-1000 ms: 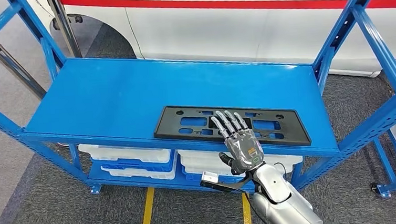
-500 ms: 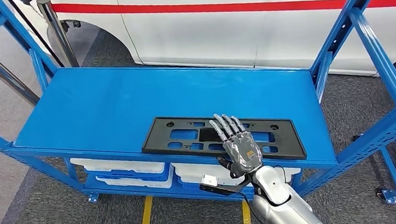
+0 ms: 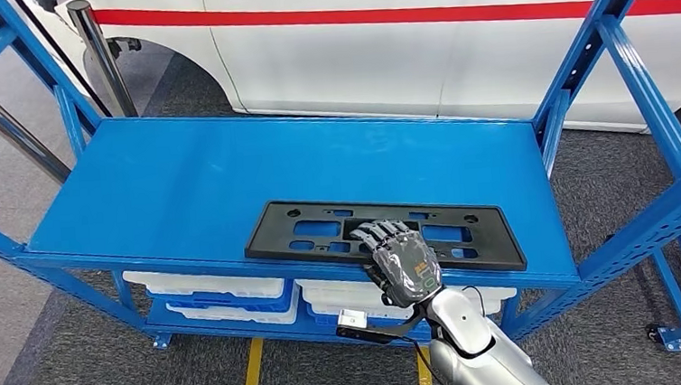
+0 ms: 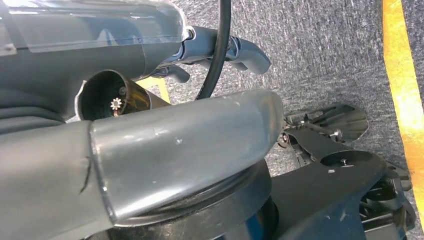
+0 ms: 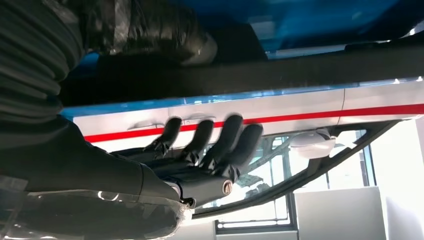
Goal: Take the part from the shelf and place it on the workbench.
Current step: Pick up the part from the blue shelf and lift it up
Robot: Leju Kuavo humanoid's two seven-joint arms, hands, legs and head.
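The part is a flat black plate with cut-outs [image 3: 467, 234], lying along the front edge of the blue shelf top [image 3: 227, 173], right of the middle. My right hand [image 3: 404, 265] reaches up from below the edge; its fingers curl down over the plate's front strip near its middle but don't grip it yet. In the right wrist view the hand [image 5: 200, 155] has its dark fingers bent beside the plate's long black edge [image 5: 300, 67]. My left hand [image 4: 220, 50] hangs low over the grey carpet, fingers loose and holding nothing.
White and blue bins [image 3: 217, 287] sit on the lower shelf under the plate. Blue uprights [image 3: 620, 37] rise at the shelf's ends. A white car with a red stripe [image 3: 354, 47] stands right behind the shelf. A metal post [image 3: 101, 55] stands at the back left.
My right hand's fingers, stretched flat on the plate before, are curling above its front strip. The camera shifted a second ago; the plate lies where it was.
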